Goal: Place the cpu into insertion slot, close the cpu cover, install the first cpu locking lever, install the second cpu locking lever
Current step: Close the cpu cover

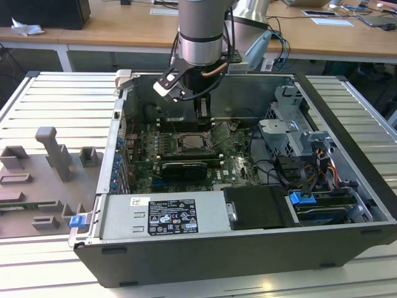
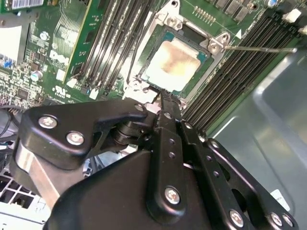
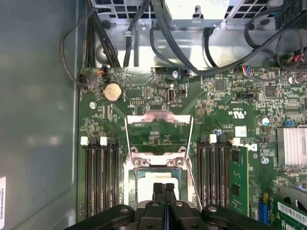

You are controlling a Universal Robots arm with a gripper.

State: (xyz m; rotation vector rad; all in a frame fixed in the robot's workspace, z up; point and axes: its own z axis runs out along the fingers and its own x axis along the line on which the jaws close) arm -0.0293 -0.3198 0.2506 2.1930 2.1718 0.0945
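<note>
The gripper [image 3: 163,188] hung low over the green board [image 3: 225,103] inside the open computer case [image 1: 205,261], its jaws pressed together with nothing between them, tips close over one edge of the cpu [image 2: 173,58]; the cpu lay flat in the insertion slot [image 2: 191,32], between the two banks of memory slots [image 3: 103,177]; the cpu cover [image 3: 158,117] stood swung open, on the side toward the round battery [image 3: 112,92] near the board's edge.

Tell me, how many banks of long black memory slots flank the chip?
2: one bank beside the cpu, another bank on its opposite side. None looks hidden.
</note>
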